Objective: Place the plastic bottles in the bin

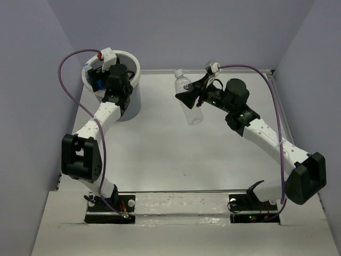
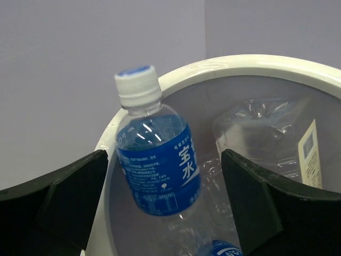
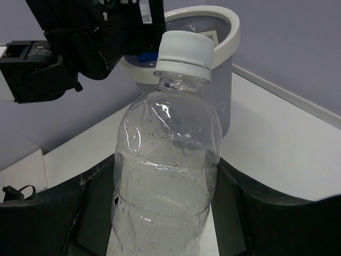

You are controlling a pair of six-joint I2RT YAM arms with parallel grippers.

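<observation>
My right gripper (image 1: 187,97) is clamped on a plain clear bottle (image 3: 165,176), both jaws pressing its body, well right of the bin (image 1: 136,66). My left gripper (image 2: 164,181) hangs over the bin with its jaws spread wide, gripping nothing. Between them a blue-label bottle (image 2: 157,160) leans inside the rim, beside a larger clear bottle (image 2: 261,133). Tabletop (image 1: 160,154) runs from the held bottle to the bin, which stands near the corner walls.

The left arm (image 1: 116,80) hangs over the bin (image 1: 134,68) and blocks most of its mouth. Bottles (image 2: 160,165) fill part of the inside. Open table (image 1: 160,154) lies between the bin and the right arm's (image 1: 250,120) bottle (image 1: 194,114).
</observation>
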